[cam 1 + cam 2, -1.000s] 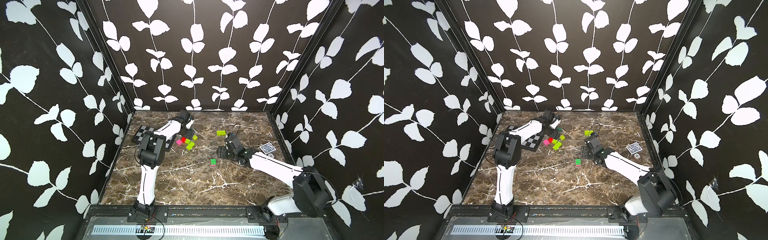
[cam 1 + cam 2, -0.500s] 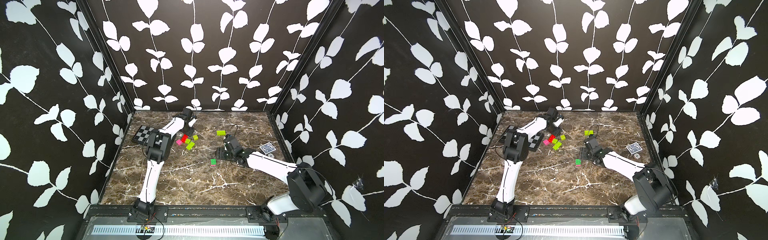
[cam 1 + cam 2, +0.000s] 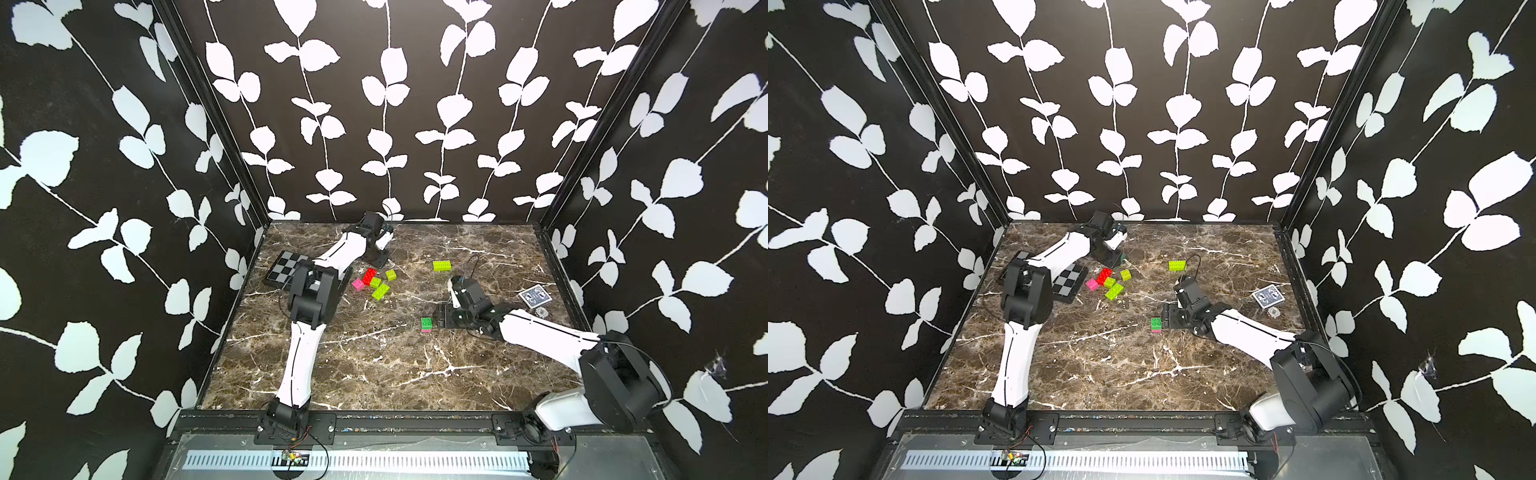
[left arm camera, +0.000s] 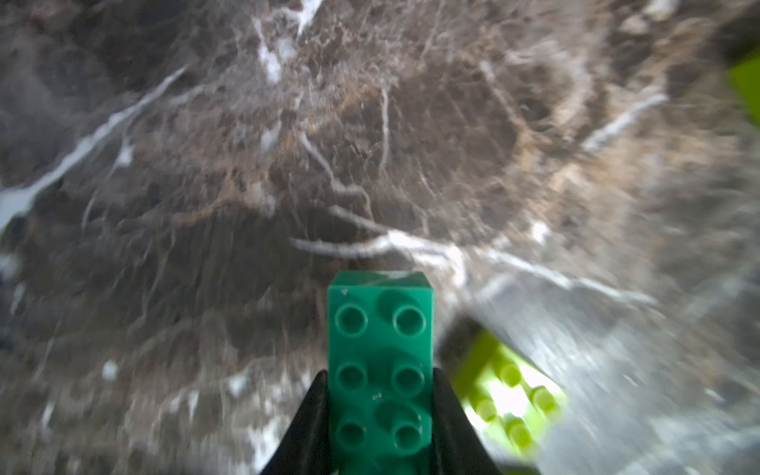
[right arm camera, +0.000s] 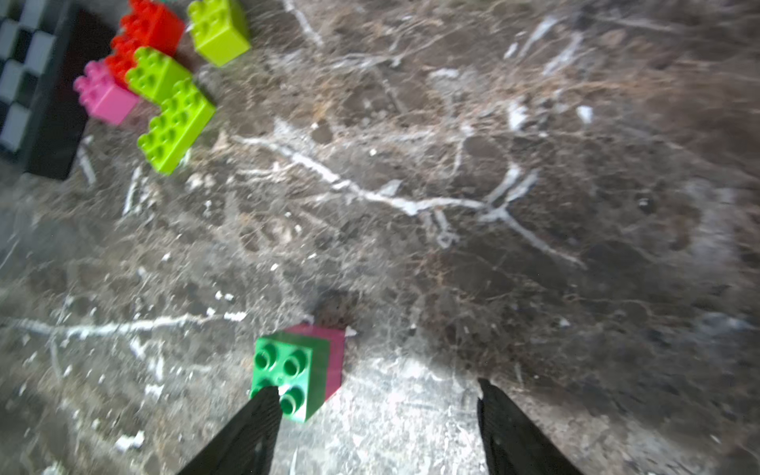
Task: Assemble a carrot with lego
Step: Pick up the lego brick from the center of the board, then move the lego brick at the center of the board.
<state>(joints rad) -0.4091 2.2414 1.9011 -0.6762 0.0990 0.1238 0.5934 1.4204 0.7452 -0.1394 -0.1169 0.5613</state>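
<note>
**Lego carrot build: left claw clamped on a dark green brick, right claw wide open**

Starting with the left claw (image 4: 380, 378): squeezed tight on a dark green brick (image 4: 380, 362), pinching its two long sides, studs facing the wrist camera. Sits at the far end of the table (image 3: 374, 374), just behind the loose lego pile (image 3: 374, 282).

Pile-wise, seeing a red brick (image 3: 369, 276), a pink brick (image 3: 357, 284) and three lime bricks (image 3: 381, 291) bunched close together, right beside the checkered board (image 3: 286, 266). Also spotting a lone lime brick (image 3: 441, 265) off by itself, well apart from the pile.

As for the right claw (image 5: 376, 390): spread apart, gripping nothing, lying low over the table.

Finding the carrot (image 5: 296, 370) right at that claw's tip, near the middle of the table. Just a green brick stacked on a pink one at this point. Overlaps one fingertip (image 5: 267, 405) at a corner in the wrist view; can't tell if actually touching.

Noticing a patterned card deck (image 3: 535, 297) near the table's right edge too.
</note>
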